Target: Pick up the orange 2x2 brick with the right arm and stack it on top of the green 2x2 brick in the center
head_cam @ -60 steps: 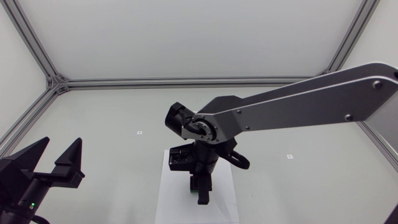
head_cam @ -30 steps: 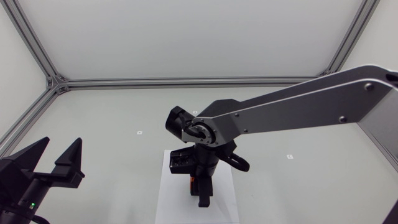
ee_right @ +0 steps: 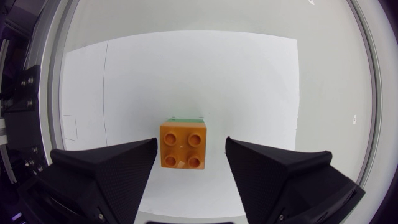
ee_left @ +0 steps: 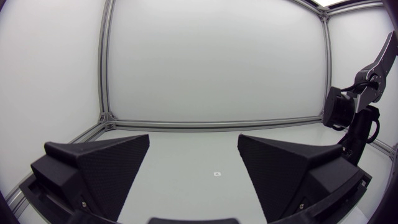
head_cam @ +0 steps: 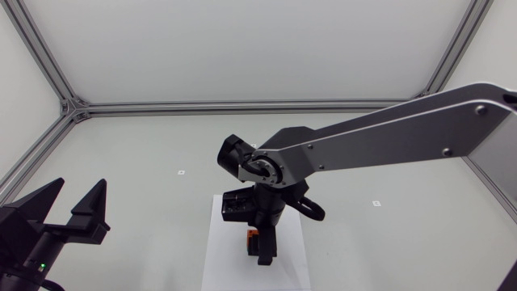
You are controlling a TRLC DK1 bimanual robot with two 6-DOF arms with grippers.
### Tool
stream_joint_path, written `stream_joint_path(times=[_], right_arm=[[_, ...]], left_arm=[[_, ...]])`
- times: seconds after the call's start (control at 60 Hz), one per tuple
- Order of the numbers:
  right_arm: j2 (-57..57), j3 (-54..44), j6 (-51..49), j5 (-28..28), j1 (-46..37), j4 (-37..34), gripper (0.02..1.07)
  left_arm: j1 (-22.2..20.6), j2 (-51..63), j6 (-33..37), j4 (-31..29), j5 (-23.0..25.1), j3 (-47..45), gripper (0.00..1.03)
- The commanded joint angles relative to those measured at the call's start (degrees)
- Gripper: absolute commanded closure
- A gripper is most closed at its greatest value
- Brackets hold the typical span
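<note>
Right jaws shift slightly, now apart either side of orange brick (ee_right: 183,144), stacked on green brick (ee_right: 185,118), left jaws apart too

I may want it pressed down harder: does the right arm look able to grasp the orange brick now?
Probably yes: the right end effector hangs open over the orange brick, one finger each side, the brick between.

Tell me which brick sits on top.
The orange brick, all four studs showing; only a thin edge of the green brick peeks out beneath it.
</note>
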Motion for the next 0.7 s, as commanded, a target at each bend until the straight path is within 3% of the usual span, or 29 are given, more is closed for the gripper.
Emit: stream_joint_path(times=[0.0,0.067,0.433,0.683], right_arm=[[-2.3,-1.7,0.7,0.2,-0.7,0.0,0.17],[-3.5,-1.9,0.7,0.2,-0.8,-0.6,0.07],[-13.3,-2.1,2.8,0.1,-0.5,-6.4,0.06],[-25.3,-5.8,6.9,0.2,-3.8,-4.5,0.07]], left_arm=[[-0.4,-0.1,0.3,-0.6,0.2,-2.3,0.04],[-0.4,-0.1,0.3,-0.6,0.2,-2.3,0.04],[-0.4,-0.1,0.3,-0.6,0.2,-2.3,0.04],[-0.4,-0.1,0.3,-0.6,0.2,-2.3,0.04]])
